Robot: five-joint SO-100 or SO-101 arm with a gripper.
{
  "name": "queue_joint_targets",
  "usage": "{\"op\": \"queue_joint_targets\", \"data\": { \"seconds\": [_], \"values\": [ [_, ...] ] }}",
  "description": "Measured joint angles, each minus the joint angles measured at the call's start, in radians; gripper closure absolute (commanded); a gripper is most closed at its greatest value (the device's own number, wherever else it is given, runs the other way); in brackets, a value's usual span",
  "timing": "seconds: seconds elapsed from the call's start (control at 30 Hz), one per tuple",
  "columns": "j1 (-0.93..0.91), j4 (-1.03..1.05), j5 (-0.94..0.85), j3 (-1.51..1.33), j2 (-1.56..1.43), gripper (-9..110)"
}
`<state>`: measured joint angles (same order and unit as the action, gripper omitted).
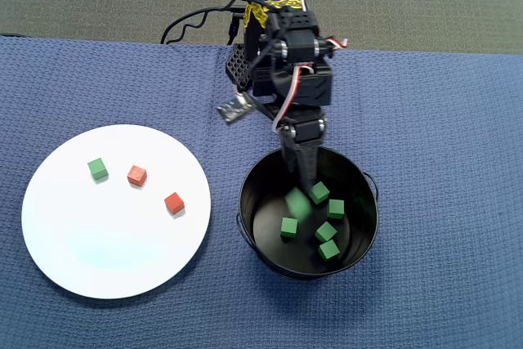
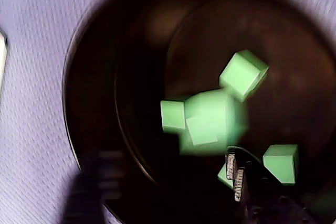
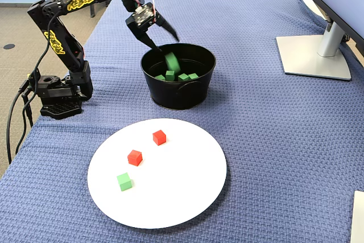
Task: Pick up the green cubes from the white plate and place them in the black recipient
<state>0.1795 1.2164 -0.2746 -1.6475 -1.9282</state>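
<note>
My gripper (image 1: 301, 167) hangs open over the back rim of the black recipient (image 1: 359, 239), with nothing between its jaws. Just below it a green cube (image 1: 297, 202) shows as a blur in mid-air inside the bucket. Several green cubes (image 1: 328, 250) lie on the shiny bottom. The fixed view shows the blurred cube (image 3: 172, 61) under the spread fingers (image 3: 169, 31). In the wrist view the blurred cube (image 2: 210, 121) hovers above other green cubes (image 2: 243, 74), with the gripper (image 2: 168, 179) wide apart. One green cube (image 1: 98, 169) rests on the white plate (image 1: 98, 239).
Two red cubes (image 1: 136, 175) (image 1: 173, 203) lie on the plate beside the green one. The arm's base (image 3: 60, 98) stands at the left edge of the blue cloth in the fixed view. A monitor stand (image 3: 315, 55) sits at the far right.
</note>
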Motion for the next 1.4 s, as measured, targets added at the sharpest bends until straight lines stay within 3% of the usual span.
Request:
{"op": "queue_joint_targets", "data": {
  "seconds": [0.23,0.53,0.67,1.0,1.4],
  "values": [
    [-0.129,0.012,-0.130,0.041,0.023,74],
    [-0.626,-0.143,-0.442,-0.064,-0.009,81],
    [-0.759,-0.245,-0.552,-0.187,-0.009,81],
    [-0.934,-0.339,-0.861,-0.276,0.034,78],
    [-1.088,-0.531,-1.207,-0.278,0.293,74]
  ]
}}
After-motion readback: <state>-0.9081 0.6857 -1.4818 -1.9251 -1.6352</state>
